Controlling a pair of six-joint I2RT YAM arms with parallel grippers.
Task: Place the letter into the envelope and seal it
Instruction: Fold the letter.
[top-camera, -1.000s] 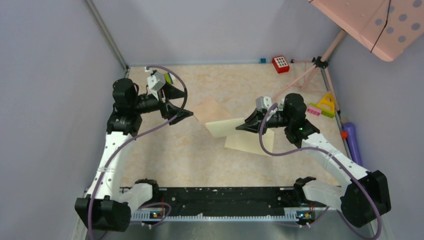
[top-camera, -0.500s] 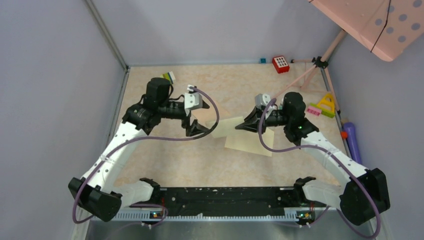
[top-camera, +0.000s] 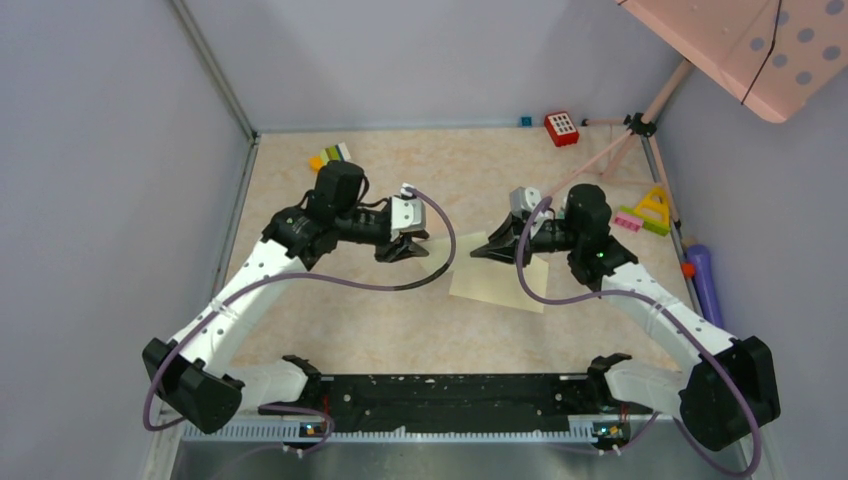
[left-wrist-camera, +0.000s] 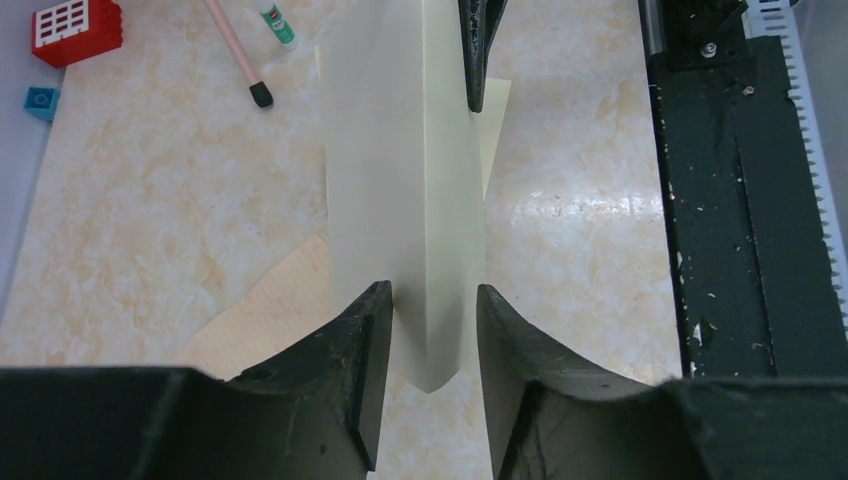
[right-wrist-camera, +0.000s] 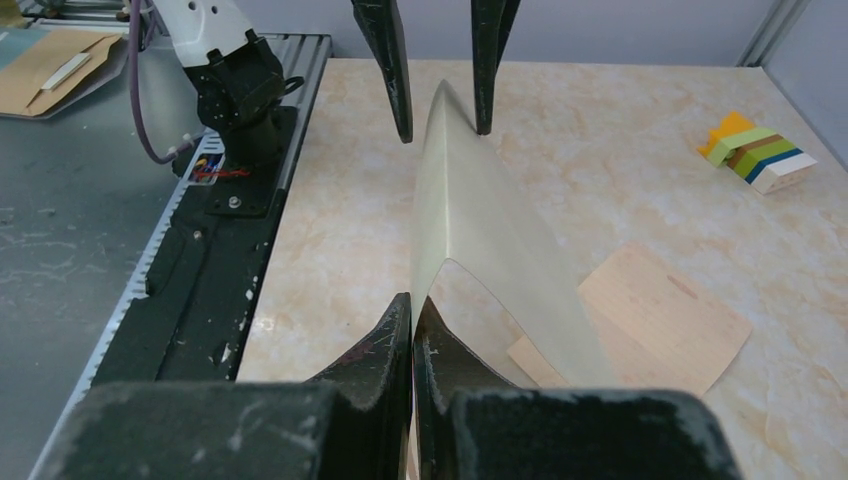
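pale sheet (top-camera: 495, 285): flat on table (top-camera: 380, 310), under envelope (right-wrist-camera: 470, 220), near side | right gripper (right-wrist-camera: 412, 310): pinched shut on envelope, holding it on edge off the table | left gripper (left-wrist-camera: 430, 300): jaws partway apart, straddling envelope's other end | tan sheet (right-wrist-camera: 660, 320): behind envelope

Cropped by the top edge, left wrist view: red block (left-wrist-camera: 75, 25), glue stick (left-wrist-camera: 276, 24), pink rod (left-wrist-camera: 235, 50), far end of the envelope (left-wrist-camera: 400, 200), one finger (left-wrist-camera: 478, 50) of the right gripper (right-wrist-camera: 412, 305). Partly masked there by a near finger: tan sheet (left-wrist-camera: 265, 315). Right wrist view: fingers (right-wrist-camera: 385, 60) of the left gripper (left-wrist-camera: 430, 300) cropped at top, near corner of the tan sheet screened by the envelope. From above: envelope between the grippers partly cable-crossed; pink perforated board (top-camera: 760, 50) cut by the corner.
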